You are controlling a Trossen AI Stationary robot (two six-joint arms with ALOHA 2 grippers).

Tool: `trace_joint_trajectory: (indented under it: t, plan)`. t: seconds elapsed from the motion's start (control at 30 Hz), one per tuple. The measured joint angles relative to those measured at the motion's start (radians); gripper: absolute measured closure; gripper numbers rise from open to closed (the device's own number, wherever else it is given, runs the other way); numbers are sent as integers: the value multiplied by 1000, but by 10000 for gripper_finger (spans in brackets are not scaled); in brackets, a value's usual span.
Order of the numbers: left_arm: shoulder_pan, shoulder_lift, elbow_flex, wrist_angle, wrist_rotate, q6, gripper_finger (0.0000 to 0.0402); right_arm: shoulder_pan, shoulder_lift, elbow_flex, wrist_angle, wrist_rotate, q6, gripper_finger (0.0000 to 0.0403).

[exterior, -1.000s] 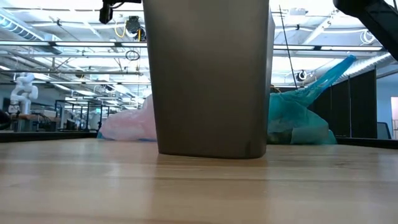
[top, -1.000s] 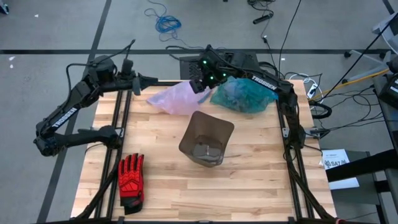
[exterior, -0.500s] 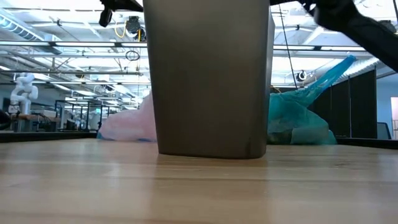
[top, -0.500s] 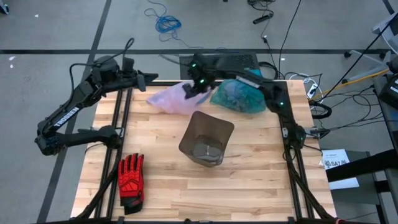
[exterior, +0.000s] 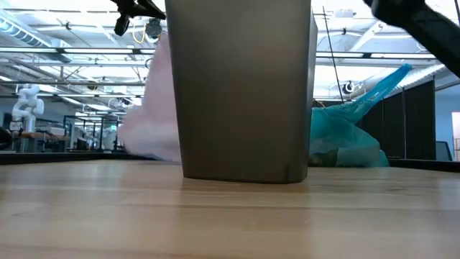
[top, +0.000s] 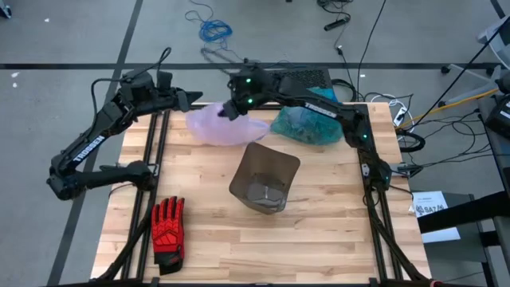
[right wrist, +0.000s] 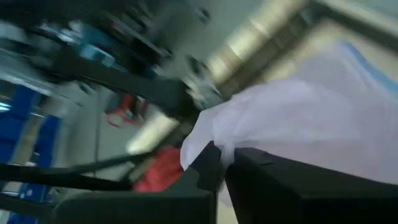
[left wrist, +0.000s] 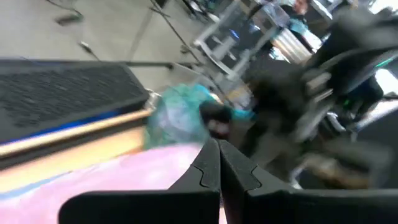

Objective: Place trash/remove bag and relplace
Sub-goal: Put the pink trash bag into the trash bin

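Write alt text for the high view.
From above, the right gripper pinches the lilac bag at the table's far edge, beside the teal bag. A brown bin stands mid-table, a red glove nearer; the left gripper waits shut.

Both arms are showing dark, near-black links joined by rounded joints, each carrying white lettering along its side. Thin black cables are looping off the left arm. Small green lights are glowing near the right claw (top: 225,112). The left claw (left wrist: 219,163) is showing matte black, angular fingers.
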State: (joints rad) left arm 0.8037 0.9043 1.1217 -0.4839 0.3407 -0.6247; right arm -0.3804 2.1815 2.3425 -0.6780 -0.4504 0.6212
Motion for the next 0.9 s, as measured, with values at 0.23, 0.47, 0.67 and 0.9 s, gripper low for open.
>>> trace_joint_trajectory:
  t: [0.23, 0.47, 0.67, 0.9]
  plan:
    - [107, 4, 0, 13, 258, -18, 401, 58, -155, 1, 183, 12, -27, 402]
    - [196, -48, 0, 102, 350, -25, 402, 197, -341, 2, 122, 7, -238, 403]
    - [205, -76, 0, 102, 367, -25, 401, 404, -445, 3, -273, 324, -334, 403]
    - [204, -67, 0, 103, 366, -71, 402, 565, -393, -9, -888, 770, -157, 403]
